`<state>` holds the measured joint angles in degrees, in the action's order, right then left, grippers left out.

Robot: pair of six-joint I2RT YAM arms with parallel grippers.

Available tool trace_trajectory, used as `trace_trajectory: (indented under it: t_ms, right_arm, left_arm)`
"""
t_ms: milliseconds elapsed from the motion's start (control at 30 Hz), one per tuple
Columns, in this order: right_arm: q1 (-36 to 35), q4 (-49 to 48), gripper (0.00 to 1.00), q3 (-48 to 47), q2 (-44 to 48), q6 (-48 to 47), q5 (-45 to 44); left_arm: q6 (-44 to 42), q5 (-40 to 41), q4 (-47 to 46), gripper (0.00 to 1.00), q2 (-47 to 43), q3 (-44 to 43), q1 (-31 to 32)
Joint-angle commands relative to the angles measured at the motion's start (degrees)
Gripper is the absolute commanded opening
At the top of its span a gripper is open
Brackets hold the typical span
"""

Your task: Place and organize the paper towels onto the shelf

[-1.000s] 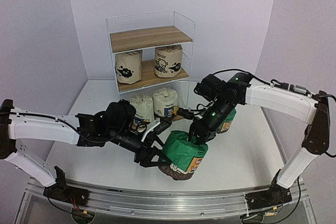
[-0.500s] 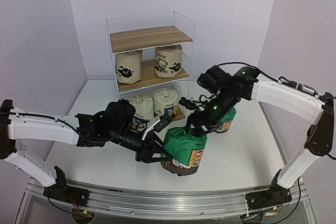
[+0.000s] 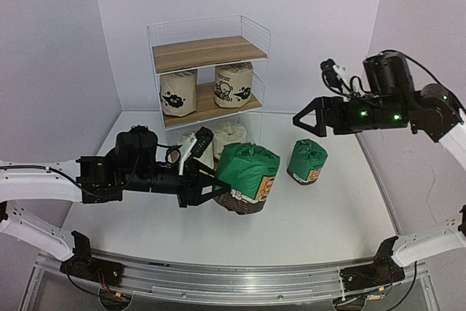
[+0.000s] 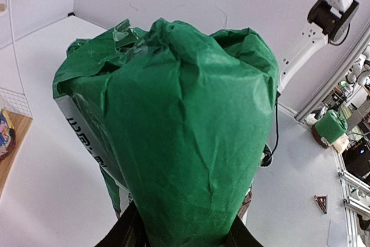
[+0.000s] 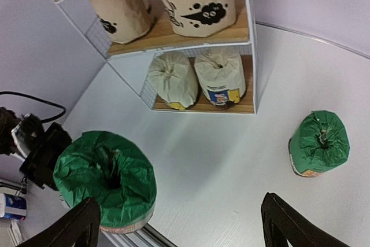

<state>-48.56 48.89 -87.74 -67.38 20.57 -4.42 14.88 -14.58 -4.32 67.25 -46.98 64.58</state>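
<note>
Paper towels are mostly sitting on the shelf [image 3: 210, 52] in top view: two beige rolls [image 3: 178, 92] on the mid board, two white rolls [image 3: 231, 136] on the bottom board. L gripper [image 3: 218, 183] is clamping a green roll [image 3: 249, 172] from the side. That roll is tilting, just in front of the bottom tier; can't tell if its base is touching the table [image 3: 328, 209]. 2nd green roll [image 3: 306, 161] is standing upright on the table, right of the shelf & apart from it. R gripper [image 3: 309, 123] is hanging high above the table, jaws spread wide, nothing betw. them. L wrist view: green wrap is filling the frame, w/ dark fingers [image 4: 124, 236] peeking out at the bottom either side. R wrist view: fingers [image 5: 81, 224] are standing far apart, looking down on both green rolls & the shelf's two lower tiers.
</note>
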Motion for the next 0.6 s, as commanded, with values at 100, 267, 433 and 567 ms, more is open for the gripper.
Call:
trace_trajectory:
  t_ms: [100,267,433,567]
  right_arm:
    - [-0.36,-14.06,0.96,10.69,2.17,-4.66,25.41]
    - [-0.38,-22.49,0.97,14.53,-0.89,-5.81,27.82]
    - [-0.37,-28.77,0.97,14.66,-5.68,-8.07,28.75]
    - [-0.48,-33.01,0.96,13.93,-9.09,-8.22,33.97]
  left_arm:
    - [2.58,6.41,-10.09,0.0,-5.35,-1.35,0.18]
    - [3.87,7.18,-11.19,0.0,-5.3,-2.05,0.2]
    - [4.0,6.43,-11.89,0.0,-4.45,-2.3,0.18]
    - [4.11,6.69,-11.63,0.0,-3.5,-2.95,0.2]
